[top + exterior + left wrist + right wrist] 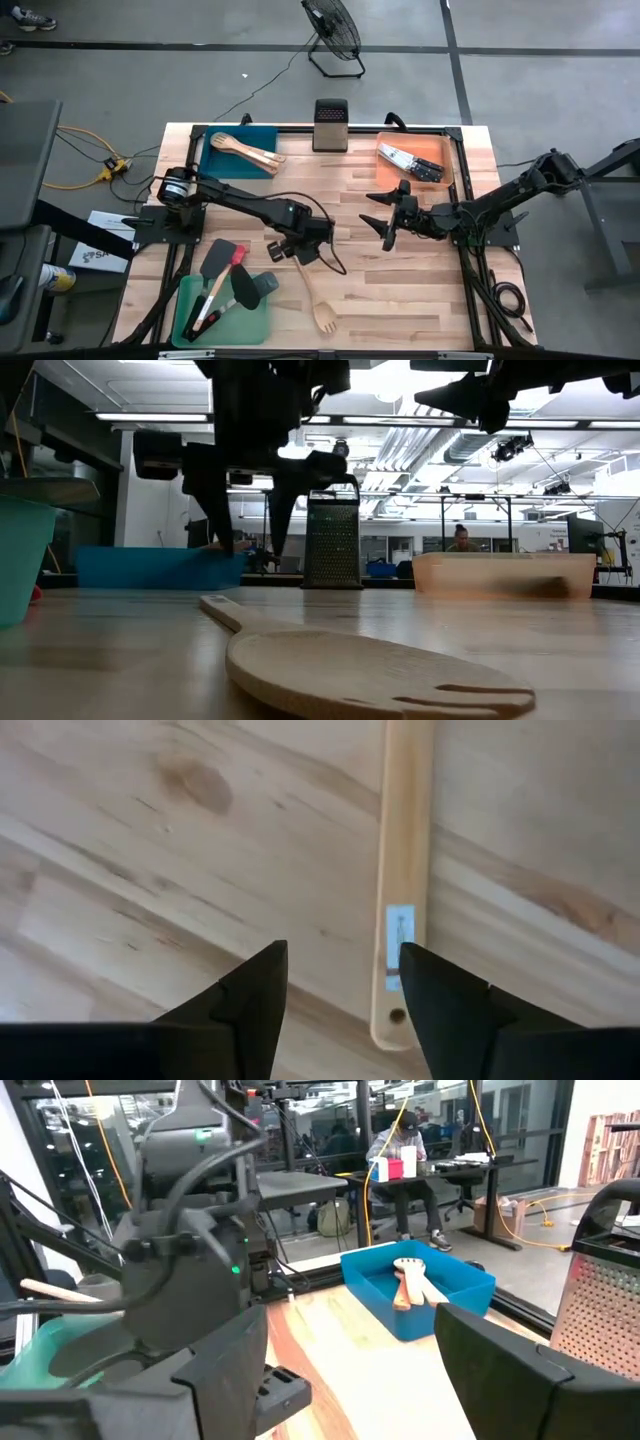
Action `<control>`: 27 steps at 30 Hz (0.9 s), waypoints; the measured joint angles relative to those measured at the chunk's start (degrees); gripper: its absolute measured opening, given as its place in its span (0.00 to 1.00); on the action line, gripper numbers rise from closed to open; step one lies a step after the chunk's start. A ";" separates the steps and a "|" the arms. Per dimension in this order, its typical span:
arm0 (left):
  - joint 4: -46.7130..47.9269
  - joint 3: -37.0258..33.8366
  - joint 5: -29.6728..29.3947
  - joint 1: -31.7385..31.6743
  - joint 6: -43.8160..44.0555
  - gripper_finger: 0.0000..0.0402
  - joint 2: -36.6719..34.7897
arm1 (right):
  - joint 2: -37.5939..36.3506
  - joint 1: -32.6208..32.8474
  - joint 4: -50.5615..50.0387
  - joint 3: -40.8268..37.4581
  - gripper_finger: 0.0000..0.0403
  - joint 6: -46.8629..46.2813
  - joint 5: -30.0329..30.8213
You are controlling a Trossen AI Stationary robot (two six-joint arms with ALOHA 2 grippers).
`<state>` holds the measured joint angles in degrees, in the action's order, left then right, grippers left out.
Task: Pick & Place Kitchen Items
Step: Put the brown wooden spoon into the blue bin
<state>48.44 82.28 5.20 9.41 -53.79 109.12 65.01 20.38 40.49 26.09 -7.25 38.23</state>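
Note:
A pale wooden fork (312,295) lies flat on the table, tines toward the near edge, handle end (395,1020) toward my left gripper. In the low view the wooden fork (370,675) fills the foreground. My left gripper (287,248) hangs open just above that handle end, pointing steeply down; in the left wrist view the left gripper (343,1005) shows the handle beside one finger, clear of both. My right gripper (384,220) stands open in mid-air right of the table's middle, holding nothing.
A blue tray (222,160) at the far left holds wooden utensils. An orange tray (440,150) at the far right holds knives (408,160). A green tray (250,320) at the near left holds several spatulas. A metal grater (330,125) stands at the far edge.

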 joint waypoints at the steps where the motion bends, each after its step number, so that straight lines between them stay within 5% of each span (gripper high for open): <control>1: -0.72 -0.19 0.01 0.32 0.55 0.47 0.00 | 0.00 0.00 0.00 0.00 0.69 -0.11 0.01; 27: -7.64 -8.90 -1.60 2.26 3.14 0.47 0.00 | 0.00 0.02 0.00 0.00 0.69 -0.50 -0.76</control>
<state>40.80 73.38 3.60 11.67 -50.65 109.12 65.01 20.40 40.49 26.09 -7.75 37.47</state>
